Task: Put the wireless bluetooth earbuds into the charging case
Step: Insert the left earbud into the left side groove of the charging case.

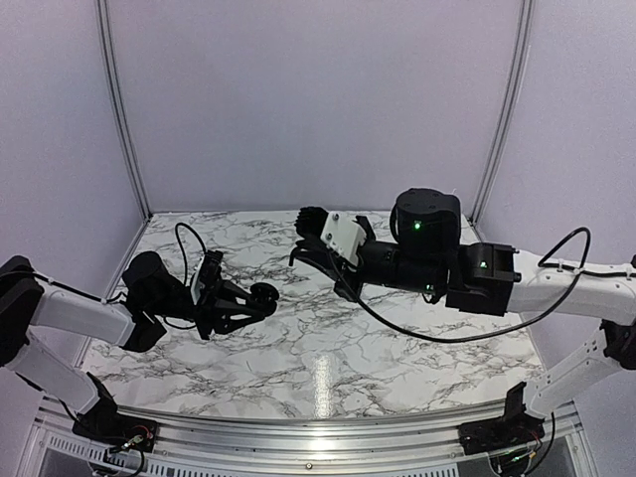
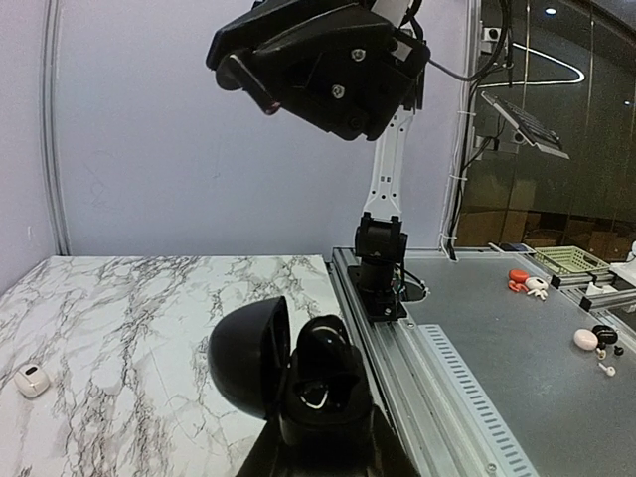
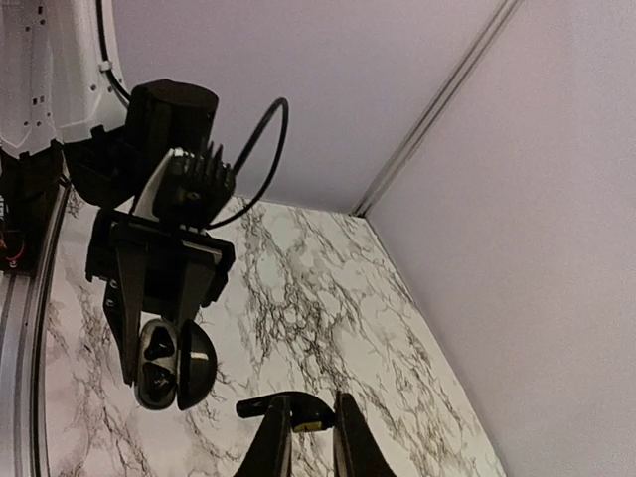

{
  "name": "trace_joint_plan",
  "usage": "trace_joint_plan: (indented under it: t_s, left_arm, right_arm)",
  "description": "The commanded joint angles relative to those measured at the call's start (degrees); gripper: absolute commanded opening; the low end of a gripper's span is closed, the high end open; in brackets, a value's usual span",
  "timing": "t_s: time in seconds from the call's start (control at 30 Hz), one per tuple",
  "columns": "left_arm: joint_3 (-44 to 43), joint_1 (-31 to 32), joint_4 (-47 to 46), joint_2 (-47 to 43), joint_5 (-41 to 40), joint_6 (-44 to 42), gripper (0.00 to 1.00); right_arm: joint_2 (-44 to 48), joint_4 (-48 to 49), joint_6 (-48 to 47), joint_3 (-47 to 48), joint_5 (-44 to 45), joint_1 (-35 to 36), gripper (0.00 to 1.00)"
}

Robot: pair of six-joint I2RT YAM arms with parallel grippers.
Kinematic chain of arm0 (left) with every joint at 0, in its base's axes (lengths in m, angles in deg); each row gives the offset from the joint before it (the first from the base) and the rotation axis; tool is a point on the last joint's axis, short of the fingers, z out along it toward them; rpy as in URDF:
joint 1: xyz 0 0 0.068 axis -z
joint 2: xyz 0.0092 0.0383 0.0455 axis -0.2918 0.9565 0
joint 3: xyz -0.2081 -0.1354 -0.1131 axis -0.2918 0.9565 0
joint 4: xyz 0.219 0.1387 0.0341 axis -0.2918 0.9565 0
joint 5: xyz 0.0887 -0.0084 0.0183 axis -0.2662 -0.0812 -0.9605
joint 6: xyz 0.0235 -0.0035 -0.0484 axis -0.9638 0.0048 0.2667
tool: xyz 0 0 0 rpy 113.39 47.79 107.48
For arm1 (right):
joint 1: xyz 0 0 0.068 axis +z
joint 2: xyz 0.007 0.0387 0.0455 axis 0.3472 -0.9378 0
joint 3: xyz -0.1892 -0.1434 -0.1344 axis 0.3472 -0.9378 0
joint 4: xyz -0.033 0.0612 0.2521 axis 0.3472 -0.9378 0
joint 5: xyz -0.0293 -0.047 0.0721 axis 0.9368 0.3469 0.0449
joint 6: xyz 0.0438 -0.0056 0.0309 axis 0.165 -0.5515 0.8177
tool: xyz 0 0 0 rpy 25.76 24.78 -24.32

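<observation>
— What do we see of the room?

— We see plain pale lilac walls (image 1: 318, 99) on three sides, meeting in metal corner strips. Under us lies a white table (image 1: 328, 348) veined in grey and black like marble, glossy enough to catch a streak of light. A metal rail (image 1: 298, 437) runs along its near edge, where both arms are bolted.

— And beyond the table?

— From the left wrist we see a grey bench (image 2: 517, 368) past the rail, with a green basket (image 2: 573, 260) and a few small bits on it, and dark glass behind. On the marble itself lies one small white object (image 2: 32, 380), well apart from everything else.

— Where is the case?

— The left gripper (image 1: 250, 300) is clamped on the black case (image 3: 159, 363) and holds it off the table. Its round lid (image 2: 248, 356) is swung open to one side. The hollows inside look dark, and we cannot tell whether anything sits in them.

— And the other arm?

— The right gripper (image 3: 306, 437) hangs in the air near the case, not touching it. Its fingers are nearly together, pinching a tiny black hooked earbud (image 3: 288, 404) at their tips. We cannot make out a second one.
</observation>
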Motion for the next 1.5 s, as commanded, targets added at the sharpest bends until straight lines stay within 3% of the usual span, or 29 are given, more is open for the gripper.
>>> trace_joint_plan:
  t_s: [0.0, 0.53, 0.73, 0.93, 1.47]
  left_arm:
    - [-2.13, 1.0, -2.38, 0.47, 2.02, 0.6, 0.0]
    - [-5.99, 2.93, -3.69, 2.77, 4.8, 8.85, 0.0]
    - [-6.06, 3.52, -5.01, 2.21, -5.41, 10.39, 0.0]
    - [-4.12, 3.73, -4.67, -0.05, -15.84, 6.36, 0.0]
    - [-4.62, 4.07, 0.34, 0.83, -23.54, 3.72, 0.0]
  right_arm:
    - [0.87, 4.37, -4.32, 0.07, -1.07, 3.31, 0.02]
    - [-2.03, 4.78, -10.62, 0.9, 1.21, 8.16, 0.03]
    - [-5.23, 5.76, -11.37, 2.18, 10.61, 8.99, 0.02]
    - [-8.1, 7.8, -12.31, 3.67, 22.64, 9.51, 0.02]
    - [-11.14, 11.69, -14.71, 5.36, 32.23, 9.66, 0.02]
